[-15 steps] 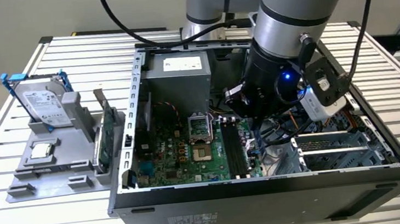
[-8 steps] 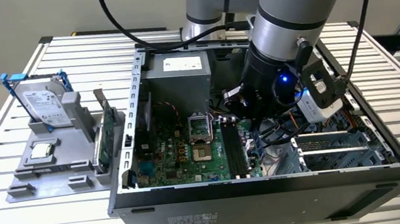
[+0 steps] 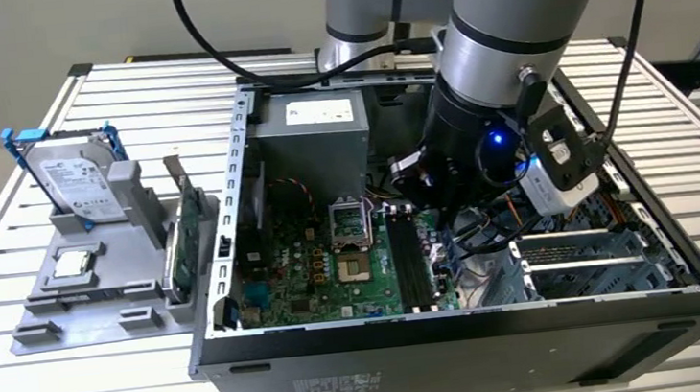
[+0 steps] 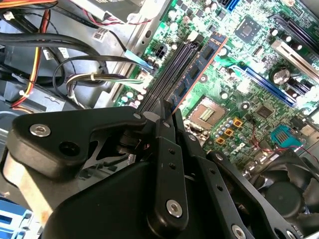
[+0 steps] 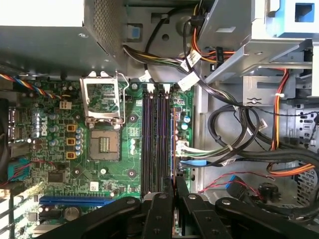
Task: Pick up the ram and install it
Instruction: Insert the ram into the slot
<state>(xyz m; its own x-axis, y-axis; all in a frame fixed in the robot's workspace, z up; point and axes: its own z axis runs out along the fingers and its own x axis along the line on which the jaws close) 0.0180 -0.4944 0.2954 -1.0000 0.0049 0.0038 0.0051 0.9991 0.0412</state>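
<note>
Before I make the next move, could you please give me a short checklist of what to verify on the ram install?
1. Grasp: the gripper is shut on the ram. Ok.
2. Alignment: in the first wrist view the ram runs parallel to the black memory slots, on their side away from the CPU socket. Ok.
3. Seating: whether the ram's lower edge is fully down in a slot. Cannot tell.
4. Slot latches at the ends, open or closed. Cannot tell.
5. Cables: they lie beside the slots, apart from the ram. Ok.
</note>
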